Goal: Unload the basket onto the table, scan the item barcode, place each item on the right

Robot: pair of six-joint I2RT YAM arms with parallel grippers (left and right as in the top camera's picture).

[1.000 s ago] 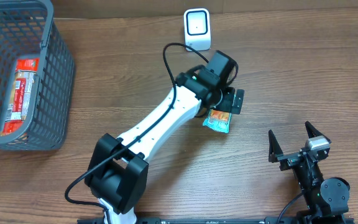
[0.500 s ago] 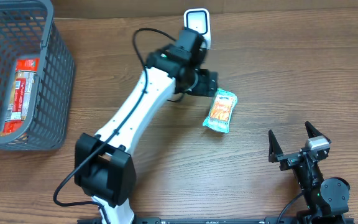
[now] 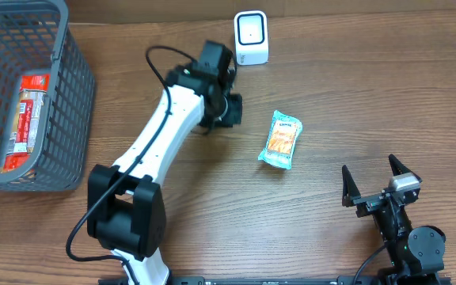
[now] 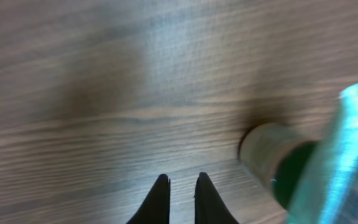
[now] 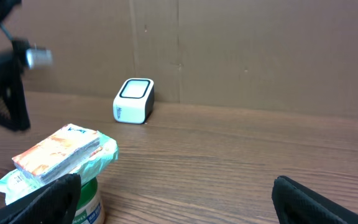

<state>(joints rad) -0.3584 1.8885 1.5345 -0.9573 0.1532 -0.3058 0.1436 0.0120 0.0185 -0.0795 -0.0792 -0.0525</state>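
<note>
Basket (image 3: 76, 95) sits well left of the left claw (image 3: 233, 111); we count one red packet (image 3: 26, 119) inside. Scanner (image 3: 251, 37), one, stands just beyond that claw. Snack pouch (image 3: 280, 139), one, lies on top of a green-lidded jar, near the claw's right. White left arm (image 3: 161, 134) crosses between basket and pouch. Left claw together, empty; right claw (image 3: 373, 182) apart.

I see open surface (image 3: 347, 87) between the packet (image 3: 280, 139) and the scanner (image 3: 251, 37); my left arm (image 3: 167, 119) stands just beside the scanner.
</note>
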